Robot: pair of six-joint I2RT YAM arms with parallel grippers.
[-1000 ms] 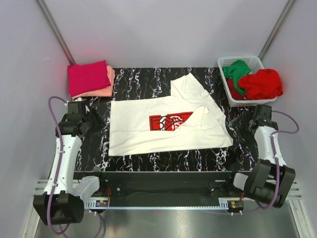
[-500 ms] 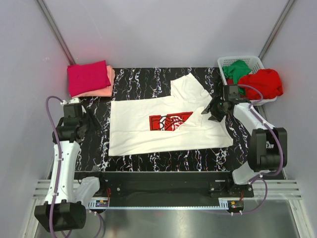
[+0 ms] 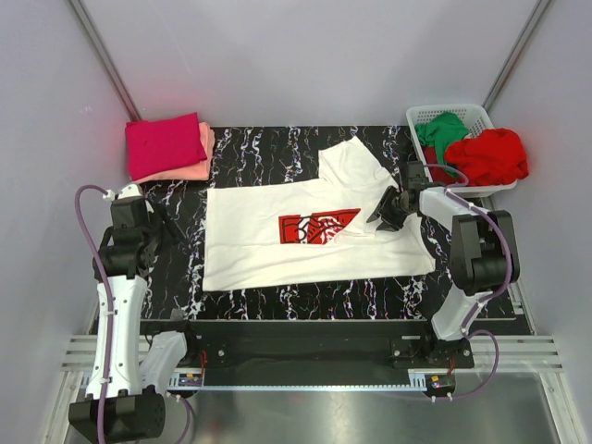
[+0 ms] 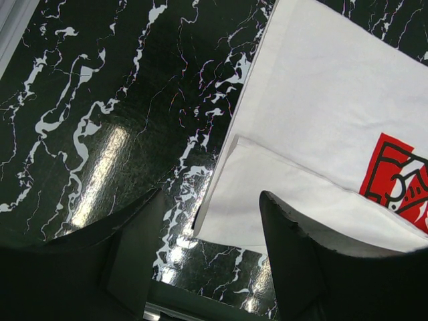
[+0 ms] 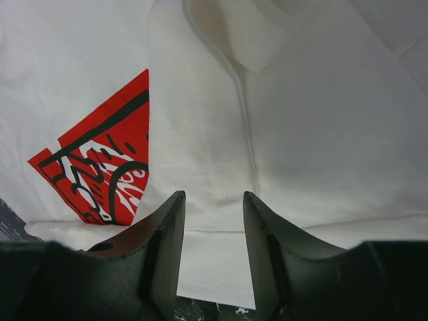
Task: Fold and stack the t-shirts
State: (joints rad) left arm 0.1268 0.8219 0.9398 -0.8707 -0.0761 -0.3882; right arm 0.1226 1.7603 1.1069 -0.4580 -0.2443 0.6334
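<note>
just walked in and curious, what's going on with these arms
A white t-shirt with a red print lies spread on the table, one sleeve folded in. The right gripper hangs open over that sleeve, the left gripper open by the shirt's left edge. A magenta t-shirt and a salmon-pink t-shirt sit folded at far left; a green t-shirt and a red t-shirt wait in the basket.

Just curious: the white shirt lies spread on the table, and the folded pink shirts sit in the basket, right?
No: the top view shows the folded pink shirts outside the basket, at the table's far left corner. The white shirt does lie spread.
</note>
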